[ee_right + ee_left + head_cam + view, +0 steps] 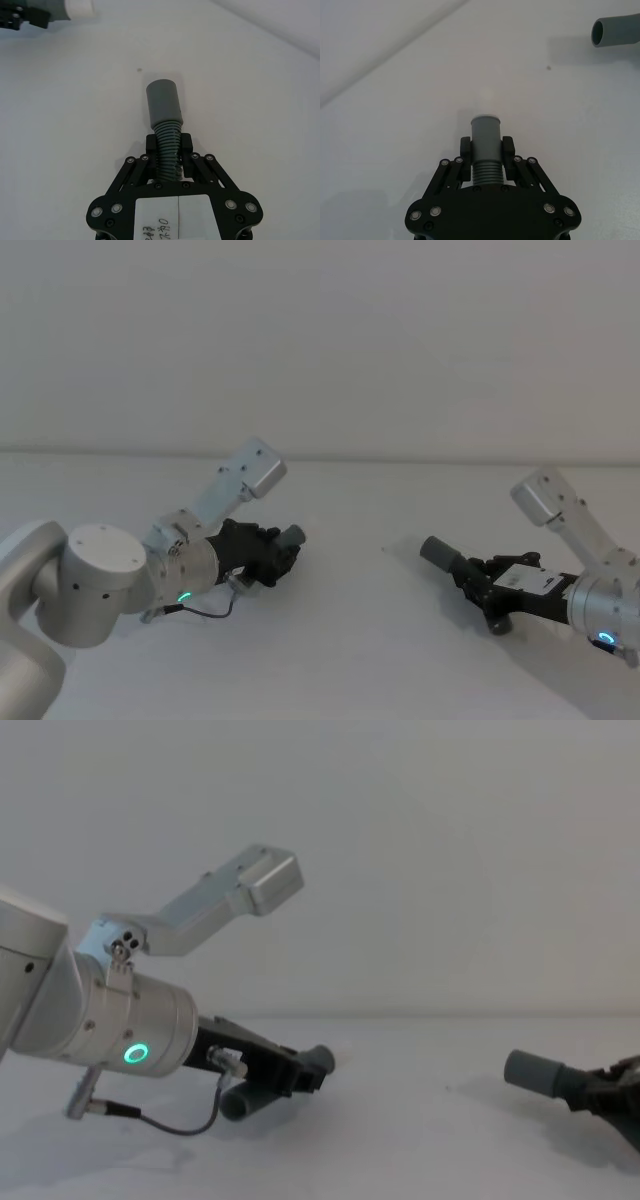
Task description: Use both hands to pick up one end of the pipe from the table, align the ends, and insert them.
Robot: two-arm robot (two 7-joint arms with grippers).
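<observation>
your left arm (95, 580) comes in nearest at the lower left of the head view, green ring (135, 1053) lit, cable (175, 1123) looping under the wrist. just past it the left gripper (486, 150) has its fingers (466, 149) pressed in on the ribbed part of the left hose piece (486, 137), one finger on each side. the cuff sticks out past the fingertips and points toward the middle of the table (350, 650). the right wrist view shows that cuff ending in the narrow whitish tip (80, 7). in the chest view the other end of this piece (235, 1104) hangs out below the gripper, low by the table; can't tell if it touches. your right arm (600, 610) comes in at the lower right, and the right gripper (169, 145) is pinched the same way on the ribs of the right hose piece (167, 145). its wide grey sleeve (164, 102) juts out beyond the fingers, open mouth facing the left piece (615, 31). both pieces sit low over the table. the two ends point roughly at each other but stay well apart, bare table and a small dark speck (384, 548) between them. beyond that, the table's far edge and a plain wall (320, 340).
</observation>
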